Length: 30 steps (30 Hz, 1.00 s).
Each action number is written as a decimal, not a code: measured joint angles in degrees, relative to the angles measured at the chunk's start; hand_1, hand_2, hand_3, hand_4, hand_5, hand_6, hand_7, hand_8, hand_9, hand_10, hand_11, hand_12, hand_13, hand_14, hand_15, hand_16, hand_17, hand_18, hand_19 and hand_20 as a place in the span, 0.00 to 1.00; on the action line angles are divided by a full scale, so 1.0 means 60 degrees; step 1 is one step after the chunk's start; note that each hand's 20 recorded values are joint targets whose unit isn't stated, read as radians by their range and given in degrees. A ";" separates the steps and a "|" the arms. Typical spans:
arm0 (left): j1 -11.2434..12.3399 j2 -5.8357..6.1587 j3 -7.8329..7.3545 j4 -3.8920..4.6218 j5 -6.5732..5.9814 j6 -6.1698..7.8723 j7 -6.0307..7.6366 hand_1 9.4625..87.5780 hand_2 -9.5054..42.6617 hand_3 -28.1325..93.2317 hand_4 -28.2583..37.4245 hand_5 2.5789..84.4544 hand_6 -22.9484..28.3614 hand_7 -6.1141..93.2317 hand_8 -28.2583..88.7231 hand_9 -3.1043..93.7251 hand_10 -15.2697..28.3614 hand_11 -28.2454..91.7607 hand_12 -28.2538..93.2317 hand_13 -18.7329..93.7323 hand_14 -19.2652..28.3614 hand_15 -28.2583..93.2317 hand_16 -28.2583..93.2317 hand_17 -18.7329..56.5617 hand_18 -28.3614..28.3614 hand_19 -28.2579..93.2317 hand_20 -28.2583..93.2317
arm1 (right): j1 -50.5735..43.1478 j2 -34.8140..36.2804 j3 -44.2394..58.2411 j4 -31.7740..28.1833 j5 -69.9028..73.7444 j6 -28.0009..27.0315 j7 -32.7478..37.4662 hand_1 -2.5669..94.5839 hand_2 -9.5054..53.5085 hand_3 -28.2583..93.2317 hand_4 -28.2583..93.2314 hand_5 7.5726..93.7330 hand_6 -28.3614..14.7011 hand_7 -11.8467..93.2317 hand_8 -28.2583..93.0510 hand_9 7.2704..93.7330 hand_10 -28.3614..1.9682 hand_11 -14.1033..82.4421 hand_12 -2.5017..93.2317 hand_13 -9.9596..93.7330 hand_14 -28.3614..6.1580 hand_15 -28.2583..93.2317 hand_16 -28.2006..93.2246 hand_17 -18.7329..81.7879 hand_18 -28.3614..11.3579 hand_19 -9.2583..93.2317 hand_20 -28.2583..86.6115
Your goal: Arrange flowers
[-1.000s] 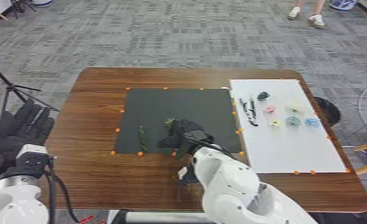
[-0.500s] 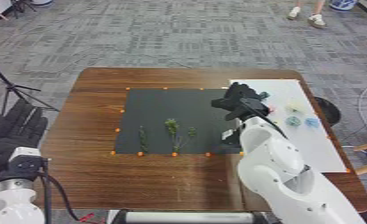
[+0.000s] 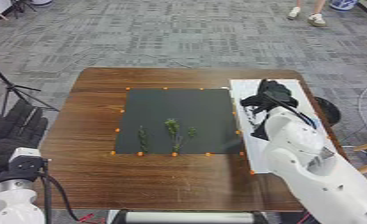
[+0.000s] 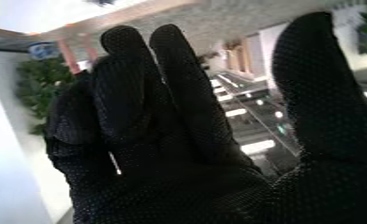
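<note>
The right robot hand [image 3: 273, 96] is released, fingers extended and thumb apart, over the white board [image 3: 258, 150]. The left robot hand [image 3: 12, 132] is open, palm up, beside the worktop [image 3: 162, 187]. Green stems [image 3: 172, 127] lie on the black mat [image 3: 162, 102].

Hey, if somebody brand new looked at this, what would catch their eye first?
Probably the big black-gloved right hand, over the far part of the white sheet on the table's right side. Next, the dark mat in the middle, with green sprigs on its near half. The open left hand also stands out, beside the table's left edge.
</note>
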<state>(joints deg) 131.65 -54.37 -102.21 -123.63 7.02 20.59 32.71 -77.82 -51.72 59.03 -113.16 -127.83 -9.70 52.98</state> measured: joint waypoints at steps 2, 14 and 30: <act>-0.0002 0.0000 0.0001 0.0000 -0.0005 0.0003 0.0001 0.19 0.53 0.86 0.00 0.48 0.61 0.23 0.15 0.34 0.67 0.44 0.30 0.36 0.68 0.47 0.18 0.18 0.69 0.44 0.32 | 0.0162 -0.0007 -0.0166 0.0397 -0.0039 -0.0040 0.0069 0.33 0.00 0.79 0.03 0.63 0.42 0.22 0.17 0.61 0.17 0.59 0.37 0.66 0.25 0.85 0.59 0.56 0.00 0.98 0.59; -0.0037 -0.0007 0.0038 0.0000 -0.0009 0.0011 -0.0024 0.18 0.53 0.86 0.00 0.48 0.61 0.23 0.15 0.34 0.67 0.45 0.30 0.36 0.68 0.47 0.18 0.18 0.69 0.44 0.32 | 0.1035 -0.0038 -0.1170 0.1817 -0.0334 -0.0158 0.0158 0.33 0.00 0.78 0.00 0.65 0.46 0.22 0.16 0.66 0.27 0.65 0.44 0.72 0.33 0.84 0.62 0.60 0.01 1.00 0.59; -0.0097 -0.0014 -0.0042 0.0011 0.0016 -0.0001 -0.0130 0.18 0.54 0.86 0.00 0.48 0.61 0.23 0.15 0.34 0.67 0.44 0.30 0.36 0.68 0.47 0.18 0.18 0.69 0.44 0.32 | 0.2113 0.0057 -0.2272 0.2918 -0.0581 -0.1291 -0.0211 0.35 0.00 0.77 0.00 0.64 0.47 0.23 0.17 0.65 0.27 0.66 0.45 0.71 0.32 0.85 0.64 0.59 0.00 1.00 0.61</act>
<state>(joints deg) 131.06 -54.45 -102.46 -123.57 7.11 20.59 31.94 -65.14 -51.38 45.39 -95.65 -131.32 -17.44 51.72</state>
